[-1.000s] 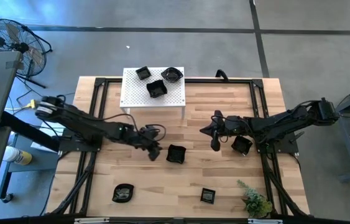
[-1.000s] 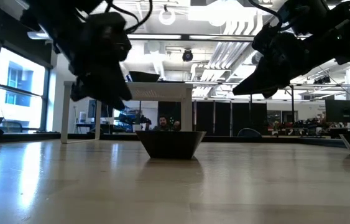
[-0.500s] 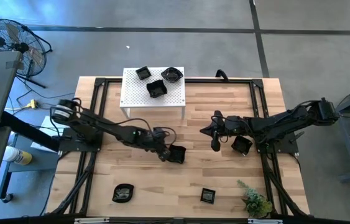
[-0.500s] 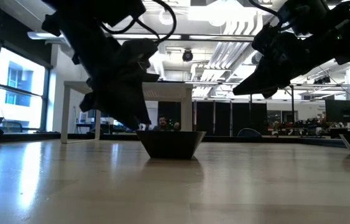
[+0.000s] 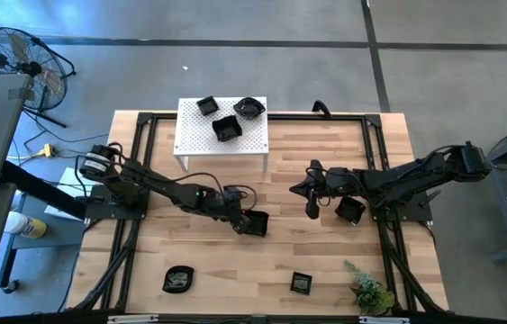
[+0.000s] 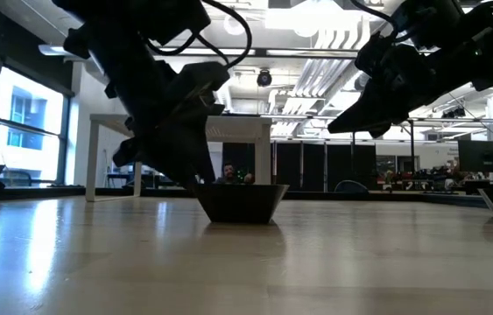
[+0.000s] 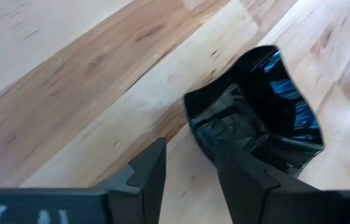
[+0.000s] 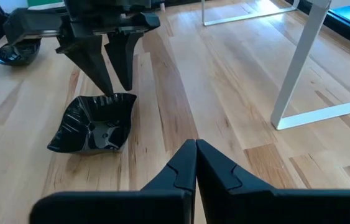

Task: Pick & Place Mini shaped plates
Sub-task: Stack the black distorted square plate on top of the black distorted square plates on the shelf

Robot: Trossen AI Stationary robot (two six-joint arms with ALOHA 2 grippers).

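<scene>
A glossy black squarish plate (image 5: 256,222) (image 7: 262,112) (image 8: 94,124) rests on its base mid-table. My left gripper (image 5: 242,221) (image 7: 189,144) (image 8: 117,92) is open and comes down at the plate's left rim, one finger outside the rim and one over the inside. My right gripper (image 5: 312,209) (image 8: 194,144) is shut, holds nothing, and hovers right of centre. Another plate (image 5: 350,210) lies beneath the right arm. Two more plates (image 5: 178,279) (image 5: 301,283) sit near the front edge. Three plates (image 5: 227,128) stand on the white perforated platform (image 5: 221,147). My left gripper stands astride the plate's left rim (image 7: 193,121), slanting down from the table's left. One finger (image 7: 153,165) is outside the wall and the other (image 7: 237,171) is over the plate's inside. Whether either finger touches the rim, I cannot tell. The plate sits flat on the table.
The white platform stands on legs (image 8: 299,62) at the far middle of the table. A small green plant (image 5: 370,290) sits at the near right corner. Black frame rails (image 5: 136,162) run along the table's left and right sides. Bare wood lies between the arms.
My left gripper has moved toward the table's right and down, from beside the mid-table plate to its left rim. The plate has stayed in place.
</scene>
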